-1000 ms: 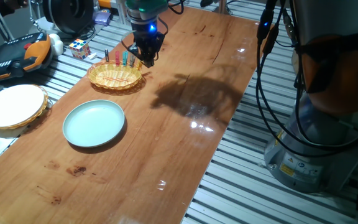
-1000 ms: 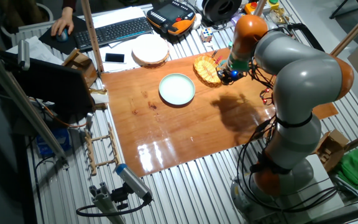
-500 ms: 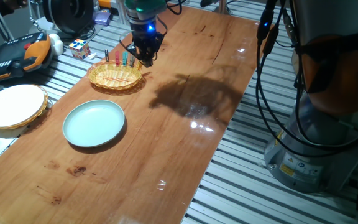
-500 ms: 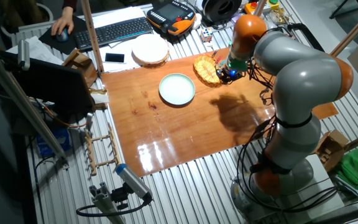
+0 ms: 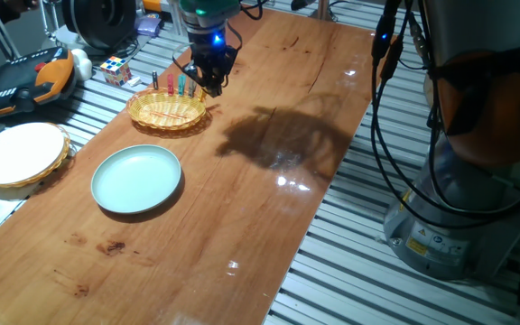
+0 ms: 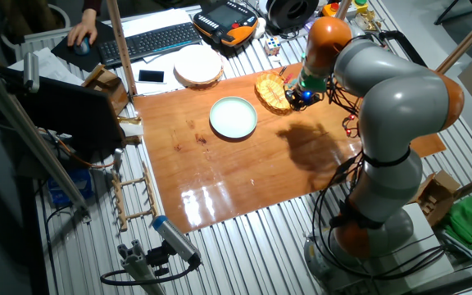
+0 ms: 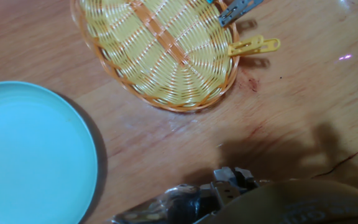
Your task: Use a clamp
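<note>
The yellow clamp [image 7: 253, 45] is clipped on the rim of the oval wicker basket [image 7: 166, 102] and sticks out over the table. A grey and blue peg [image 7: 238, 11] sits on the rim beside it. In one fixed view a row of coloured pegs [image 5: 181, 86] stands on the far rim of the basket [image 5: 165, 110]. My gripper [image 5: 211, 83] hangs just above and to the right of these pegs, holding nothing that I can see. It also shows in the other fixed view [image 6: 300, 100] beside the basket [image 6: 270, 92]. Its fingers are too dark and small to judge.
A pale blue plate [image 5: 136, 179] lies on the wooden table near the basket, also in the hand view [image 7: 30, 155]. A white round lidded basket [image 5: 21, 153], a Rubik's cube [image 5: 116, 69] and an orange teach pendant [image 5: 25, 81] lie off the table's left edge.
My gripper has barely moved and is still over the table beside the basket. The pegs and the basket have not moved.
</note>
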{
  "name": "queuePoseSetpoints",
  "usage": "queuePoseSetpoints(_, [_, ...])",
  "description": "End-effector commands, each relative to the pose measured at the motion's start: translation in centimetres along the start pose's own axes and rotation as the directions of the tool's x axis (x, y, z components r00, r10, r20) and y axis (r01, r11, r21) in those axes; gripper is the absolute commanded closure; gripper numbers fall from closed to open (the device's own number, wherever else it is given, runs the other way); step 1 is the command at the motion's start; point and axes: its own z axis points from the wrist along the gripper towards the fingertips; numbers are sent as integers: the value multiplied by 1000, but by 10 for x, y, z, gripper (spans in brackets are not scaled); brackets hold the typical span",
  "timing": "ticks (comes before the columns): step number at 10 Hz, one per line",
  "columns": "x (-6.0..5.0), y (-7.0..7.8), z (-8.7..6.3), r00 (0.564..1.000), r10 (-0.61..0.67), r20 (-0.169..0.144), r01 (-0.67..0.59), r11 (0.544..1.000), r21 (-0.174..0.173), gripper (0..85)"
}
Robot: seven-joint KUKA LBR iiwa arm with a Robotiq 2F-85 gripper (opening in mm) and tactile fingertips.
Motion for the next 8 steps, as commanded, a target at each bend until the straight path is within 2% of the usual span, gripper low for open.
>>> queuePoseSetpoints(1, [0, 0, 0, 1000, 5, -13, -5, 1000, -4, 843])
queuePoseSetpoints(2, [0, 0, 0, 999, 7, -31, -7, 1000, -11, 843])
queuePoseSetpoints(4, [0, 0, 0, 998, 28, -47, -28, 1000, -1, 843])
queuePoseSetpoints(5, [-1, 0, 0, 998, 42, -39, -42, 999, 3, 843])
queuePoseSetpoints(7, [-9, 3, 6, 998, 65, 2, -65, 998, 23, 843])
queuePoseSetpoints(8, [-17, 4, 13, 997, 71, -8, -71, 997, -10, 843])
